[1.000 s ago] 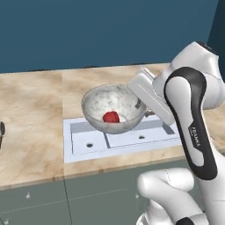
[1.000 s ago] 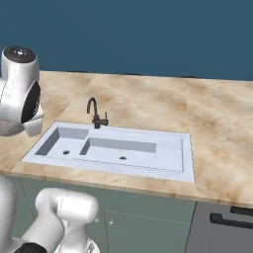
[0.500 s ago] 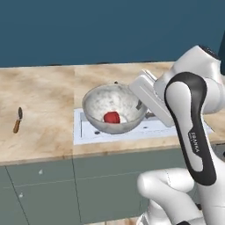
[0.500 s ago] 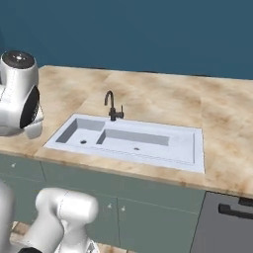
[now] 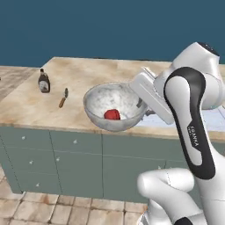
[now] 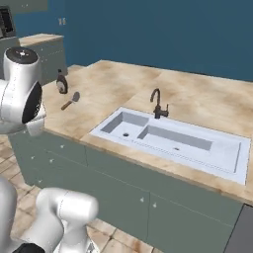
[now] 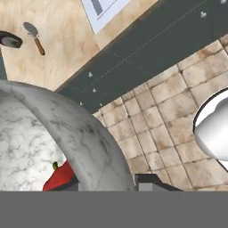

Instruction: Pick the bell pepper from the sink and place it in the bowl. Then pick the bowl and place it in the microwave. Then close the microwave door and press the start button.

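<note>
The bowl hangs in the air in front of the surface, level with its front edge and clear of it, and we see the bell pepper lying inside on the bottom. The pepper is red and glossy, and in the hand view its green stem shows beside the bowl's inner wall. Our gripper is clamped on the bowl's rim at the side nearest the arm: one dark finger sits inside the wall by the pepper, the other outside it, with the marbled wall between them. In the left base view the white hand meets the bowl at its right rim and the bowl sits roughly level.

On the surface to the left of the bowl we see a small tool with a wooden handle, and further left a dark bottle. The right base view shows the sink set into the surface, its two basins side by side, with the dark curved faucet behind them. Below the surface run grey-green cabinet fronts, and the floor is tiled in pale brown.
</note>
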{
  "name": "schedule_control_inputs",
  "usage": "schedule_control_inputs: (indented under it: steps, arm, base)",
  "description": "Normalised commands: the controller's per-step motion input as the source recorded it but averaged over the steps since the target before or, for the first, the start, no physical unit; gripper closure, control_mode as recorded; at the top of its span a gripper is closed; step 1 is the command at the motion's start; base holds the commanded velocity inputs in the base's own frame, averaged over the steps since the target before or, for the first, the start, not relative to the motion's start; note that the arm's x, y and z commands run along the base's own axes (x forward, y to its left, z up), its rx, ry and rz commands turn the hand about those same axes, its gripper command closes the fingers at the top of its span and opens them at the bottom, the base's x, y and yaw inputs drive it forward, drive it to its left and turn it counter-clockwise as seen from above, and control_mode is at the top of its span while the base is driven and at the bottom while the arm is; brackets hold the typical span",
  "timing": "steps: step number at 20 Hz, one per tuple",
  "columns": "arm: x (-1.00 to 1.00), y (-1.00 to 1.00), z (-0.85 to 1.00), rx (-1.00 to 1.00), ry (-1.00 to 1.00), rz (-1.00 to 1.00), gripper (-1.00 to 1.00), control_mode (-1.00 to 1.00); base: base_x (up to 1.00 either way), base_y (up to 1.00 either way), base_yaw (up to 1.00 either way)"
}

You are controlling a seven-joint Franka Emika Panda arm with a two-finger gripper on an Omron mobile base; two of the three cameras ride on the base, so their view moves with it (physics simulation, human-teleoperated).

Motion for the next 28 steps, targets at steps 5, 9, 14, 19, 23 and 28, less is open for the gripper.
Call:
schedule_control_inputs:
  steps: [5,9,14,19,23,28]
  arm:
    - [0.0,0.0,0.0,0.0,0.0,0.0,1.0,1.0]
    - [0.0,0.0,0.0,0.0,0.0,0.0,1.0,1.0]
    - [0.0,0.0,0.0,0.0,0.0,0.0,1.0,1.0]
    - [0.0,0.0,0.0,0.0,0.0,0.0,1.0,1.0]
    - [0.0,0.0,0.0,0.0,0.0,0.0,1.0,1.0]
    - [0.0,0.0,0.0,0.0,0.0,0.0,1.0,1.0]
  base:
    - [-0.46,0.3,0.46]
    - [-0.14,0.28,0.48]
    - [0.43,0.33,0.49]
    - [1.0,0.16,0.34]
    - [1.0,0.24,0.3]
    - [0.83,0.67,0.32]
